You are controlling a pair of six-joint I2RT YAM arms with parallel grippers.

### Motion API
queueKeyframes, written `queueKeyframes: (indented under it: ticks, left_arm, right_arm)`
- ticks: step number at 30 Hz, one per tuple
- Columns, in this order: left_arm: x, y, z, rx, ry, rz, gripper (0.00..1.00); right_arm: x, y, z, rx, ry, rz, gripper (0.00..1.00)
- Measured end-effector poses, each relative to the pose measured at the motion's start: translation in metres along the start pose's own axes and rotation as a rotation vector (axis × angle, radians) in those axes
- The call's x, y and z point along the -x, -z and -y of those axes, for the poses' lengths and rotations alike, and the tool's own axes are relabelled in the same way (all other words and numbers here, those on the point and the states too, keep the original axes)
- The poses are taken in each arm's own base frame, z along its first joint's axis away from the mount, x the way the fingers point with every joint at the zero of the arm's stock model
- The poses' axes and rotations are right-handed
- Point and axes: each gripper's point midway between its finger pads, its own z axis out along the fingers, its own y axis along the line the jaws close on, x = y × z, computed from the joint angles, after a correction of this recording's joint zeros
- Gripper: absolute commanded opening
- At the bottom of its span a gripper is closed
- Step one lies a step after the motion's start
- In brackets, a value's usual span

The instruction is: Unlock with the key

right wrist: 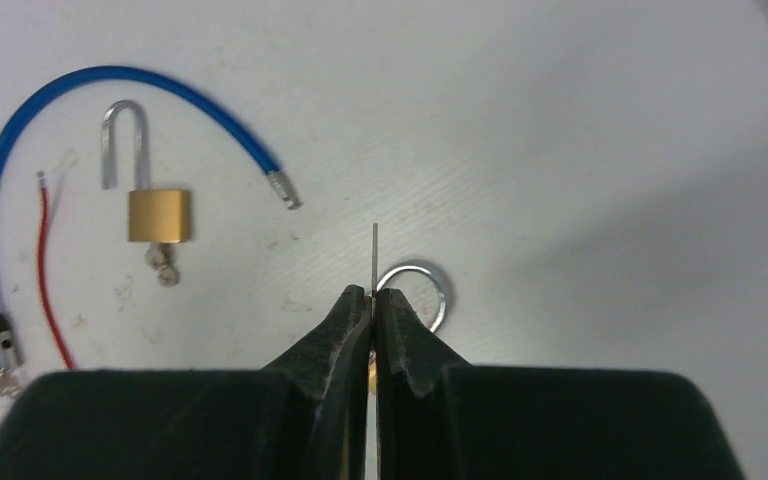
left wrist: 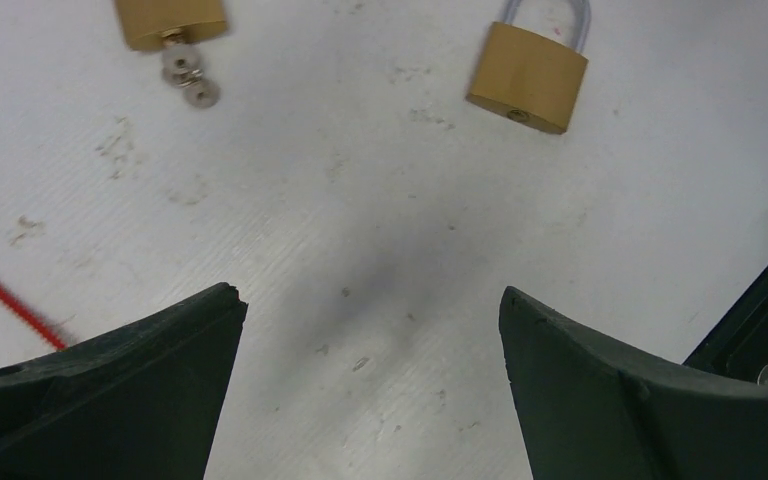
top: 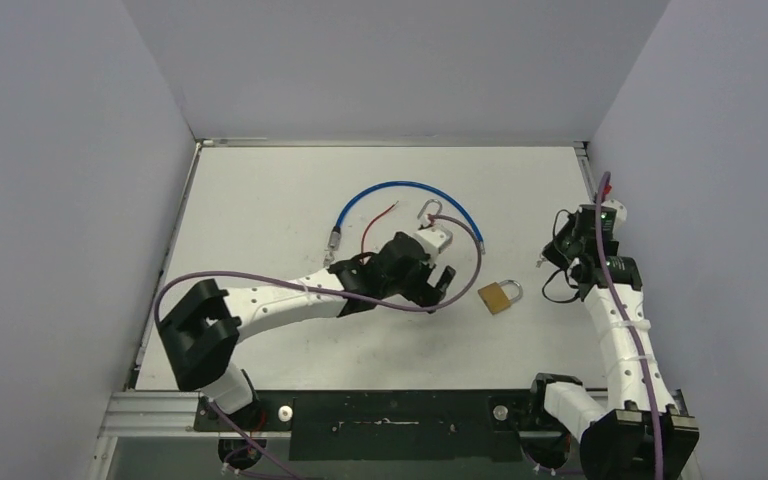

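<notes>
The right fingers [right wrist: 355, 322] are pressed tight together on a thin key [right wrist: 375, 250]. In the right wrist view the key is seen from its edge, so it looks like a thin line sticking up past the fingertips. The silver loop of a small brass padlock shows just behind them, to the right. In the top view this arm is at the right side of the white tabletop [top: 260, 190], and its fingers point toward the middle. The left fingers [left wrist: 175, 370] are spread wide apart and hold nothing. They hang over a bare part of the tabletop near the middle of the top view. The small brass padlock [top: 500, 296] lies flat between the two arms, just to the right of the left fingers. In the left wrist view it is at the upper right, and its silver loop looks closed. A second brass padlock with a long loop [right wrist: 158, 213] lies at the left of the right wrist view. One leg of its loop hangs free beside the body. Some small silver keys [right wrist: 165, 265] stick out from its bottom. A blue cable [right wrist: 175, 95] with metal ends bends in an arc around this padlock. A thin red wire [right wrist: 48, 270] lies inside the arc at the left.
</notes>
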Motion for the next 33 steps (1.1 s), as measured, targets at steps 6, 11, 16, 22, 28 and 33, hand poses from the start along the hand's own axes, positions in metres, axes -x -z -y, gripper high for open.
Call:
queueKeyframes:
  ticks: [6,11,16,22,28,33]
  left_arm:
    - [-0.003,-0.043,0.067,-0.111,-0.119,0.010,0.97]
    - [-0.007,-0.080,0.115,-0.173,-0.201,0.029,0.97]
    - [-0.029,-0.105,0.135,-0.195,-0.246,0.009,0.97]
    - [-0.035,-0.145,0.138,-0.159,-0.268,0.006,0.97]
    - [-0.041,-0.163,0.129,-0.104,-0.311,0.013,0.97]
    - [-0.034,-0.177,0.121,-0.060,-0.324,0.039,0.97]
  right_arm:
    - [0.004,0.008,0.066,-0.264,-0.040,0.012,0.00]
    - [0.008,0.022,0.096,-0.392,-0.092,0.046,0.00]
    - [0.010,0.026,0.106,-0.424,-0.131,0.061,0.00]
    - [-0.001,0.023,0.111,-0.435,-0.155,0.035,0.00]
    - [-0.007,0.018,0.113,-0.430,-0.174,0.008,0.00]
    - [-0.010,0.014,0.113,-0.427,-0.181,-0.014,0.00]
